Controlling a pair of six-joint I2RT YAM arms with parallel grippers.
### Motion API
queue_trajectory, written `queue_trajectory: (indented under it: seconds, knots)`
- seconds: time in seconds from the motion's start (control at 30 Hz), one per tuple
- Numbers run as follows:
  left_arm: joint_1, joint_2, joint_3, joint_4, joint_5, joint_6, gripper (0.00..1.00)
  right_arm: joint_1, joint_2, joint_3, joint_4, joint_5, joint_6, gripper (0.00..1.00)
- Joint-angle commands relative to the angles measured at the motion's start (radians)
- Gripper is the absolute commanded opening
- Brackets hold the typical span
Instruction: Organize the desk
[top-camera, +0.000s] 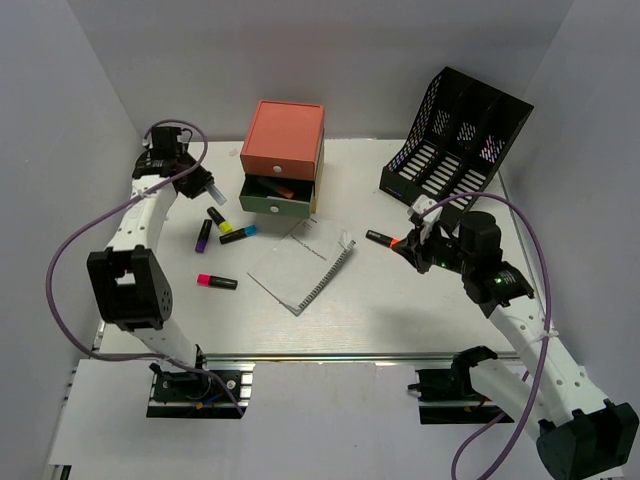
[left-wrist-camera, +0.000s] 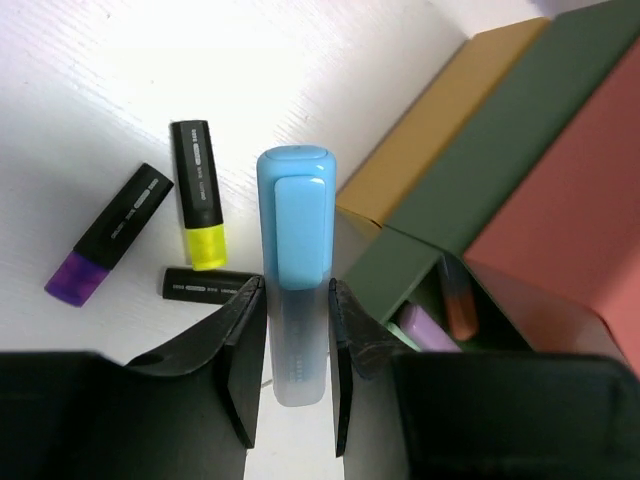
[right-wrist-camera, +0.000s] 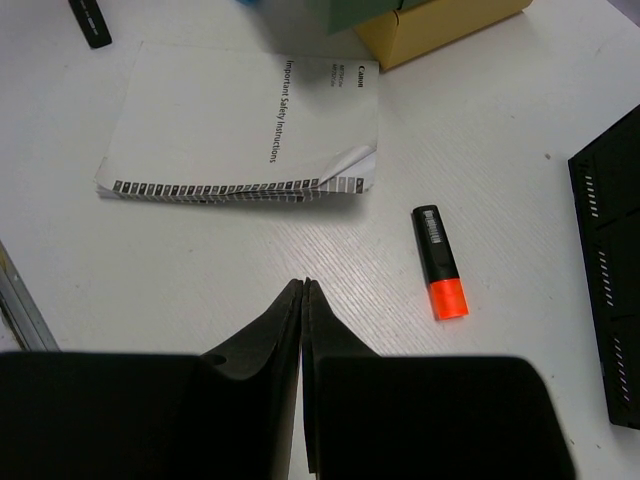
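The left gripper (left-wrist-camera: 297, 300) is partly closed on a light blue highlighter (left-wrist-camera: 297, 230), its fingers (left-wrist-camera: 247, 340) clamped on the translucent barrel while the clear end points away from the wrist. The step in hand looks like dropping this pen into the open green drawer (left-wrist-camera: 395, 262), which sits just right of the fingertips. It already holds an orange marker (left-wrist-camera: 460, 305) and a purple marker (left-wrist-camera: 425, 328). To do this well, the arm should shift right until the barrel is over the drawer's open mouth, turn the pen to lie along the other two, and lower it before letting go. How much free room is left is hard to judge, since the right finger hides part of the drawer. Ahead and left of the fingers, a black-barrelled highlighter (left-wrist-camera: 205, 283), a yellow highlighter (left-wrist-camera: 200, 200) and a purple highlighter (left-wrist-camera: 110, 235) lie on the white desk (left-wrist-camera: 120, 80), beside the drawer box (left-wrist-camera: 560, 150). The right gripper (right-wrist-camera: 303, 300) is pressed closed on nothing, with an orange highlighter (right-wrist-camera: 440, 262) just ahead of it to the right and a Canon booklet (right-wrist-camera: 240, 120) farther ahead.
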Motion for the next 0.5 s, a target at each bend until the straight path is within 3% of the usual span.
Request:
queue_trajectory:
  seconds: [0.0, 0.1, 0.23, 0.47]
  knots:
    - [0.006, -0.107, -0.086, 0.078, 0.038, 0.008, 0.00, -0.009, 0.001, -0.009, 0.050, -0.024, -0.006, 0.06]
    - [-0.014, -0.176, -0.136, 0.127, 0.126, 0.006, 0.00, -0.010, 0.004, -0.011, 0.053, -0.025, -0.008, 0.06]
    - [-0.037, -0.220, -0.202, 0.213, 0.317, -0.113, 0.00, -0.010, 0.010, -0.014, 0.051, -0.024, -0.009, 0.06]
    - [-0.080, -0.309, -0.333, 0.437, 0.358, -0.428, 0.00, -0.018, 0.012, -0.017, 0.057, -0.015, -0.016, 0.06]
